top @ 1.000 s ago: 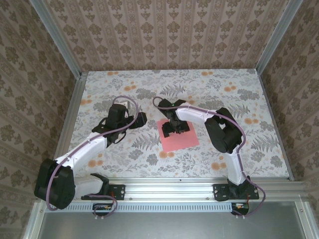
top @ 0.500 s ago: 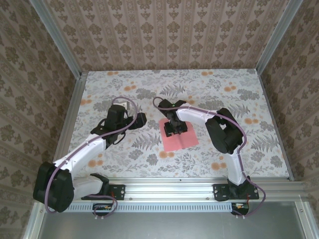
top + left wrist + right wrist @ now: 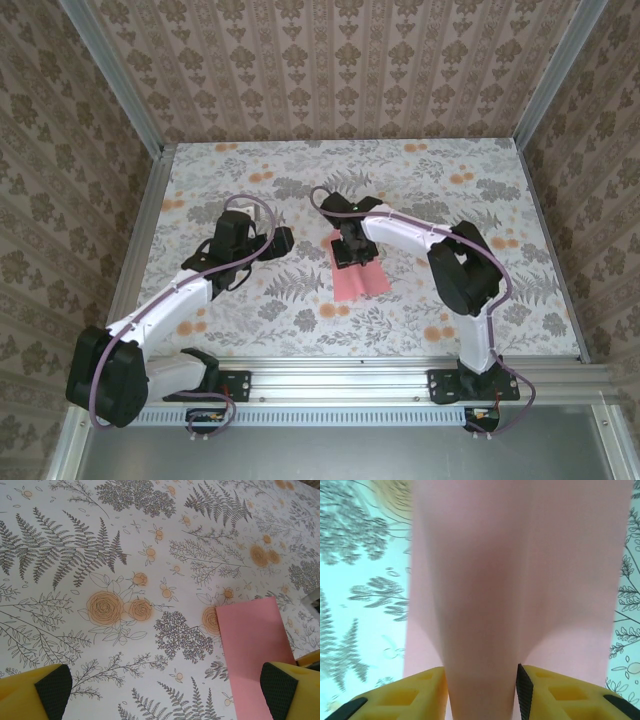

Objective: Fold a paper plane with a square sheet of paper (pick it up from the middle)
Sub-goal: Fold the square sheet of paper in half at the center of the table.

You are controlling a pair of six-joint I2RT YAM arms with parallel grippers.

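Although the table (image 3: 509, 258) offers open room out to every edge, the sheet of paper (image 3: 362, 283) at its middle has narrowed over the last second, buckling into a ridge. The right gripper (image 3: 352, 252) has closed about halfway and pinches that ridge, so the middle pickup looks underway. The left gripper (image 3: 272, 241) hangs near the sheet's left edge, jaws wide, holding nothing.
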